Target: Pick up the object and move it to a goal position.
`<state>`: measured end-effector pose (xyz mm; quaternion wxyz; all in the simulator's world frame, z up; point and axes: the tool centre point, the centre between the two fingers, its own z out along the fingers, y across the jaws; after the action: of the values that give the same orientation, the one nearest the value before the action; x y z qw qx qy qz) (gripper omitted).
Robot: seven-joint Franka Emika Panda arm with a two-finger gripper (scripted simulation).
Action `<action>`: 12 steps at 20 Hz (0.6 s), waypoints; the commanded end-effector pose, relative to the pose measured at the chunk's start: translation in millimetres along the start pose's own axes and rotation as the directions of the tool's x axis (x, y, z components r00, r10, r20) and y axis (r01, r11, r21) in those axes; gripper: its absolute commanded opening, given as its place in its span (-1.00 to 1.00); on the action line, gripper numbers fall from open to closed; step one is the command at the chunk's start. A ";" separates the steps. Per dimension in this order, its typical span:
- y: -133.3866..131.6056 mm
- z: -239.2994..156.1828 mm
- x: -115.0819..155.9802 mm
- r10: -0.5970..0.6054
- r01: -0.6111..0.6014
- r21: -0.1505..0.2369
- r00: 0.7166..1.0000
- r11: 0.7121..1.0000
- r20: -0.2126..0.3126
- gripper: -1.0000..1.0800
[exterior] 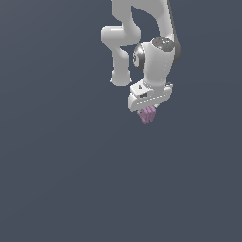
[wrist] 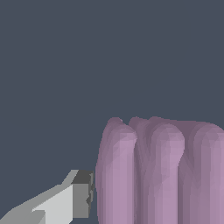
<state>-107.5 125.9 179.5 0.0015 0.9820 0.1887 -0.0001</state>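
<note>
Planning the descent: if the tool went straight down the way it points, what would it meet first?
The tool already holds the ribbed block; below it the way looks free, only plain grey ground, its depth unclear.

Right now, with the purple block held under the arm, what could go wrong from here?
1. The ribbed block hangs below the end effector with no support visible under it; if the grip slips, it would likely drop.
2. In the wrist view only one finger pad shows, against the block's rounded edge. The hold may be off-centre, so the block could twist during motion.
</note>
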 end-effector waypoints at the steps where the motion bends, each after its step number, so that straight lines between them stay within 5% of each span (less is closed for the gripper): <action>1: -26.5 -14.3 1.4 0.001 -0.001 -0.001 1.000 1.000 0.000 -1.00; 12: -96.1 -52.1 9.8 0.001 -0.001 0.002 1.000 1.000 0.000 -1.00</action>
<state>-132.8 213.8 228.3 0.0005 0.9820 0.1891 0.0002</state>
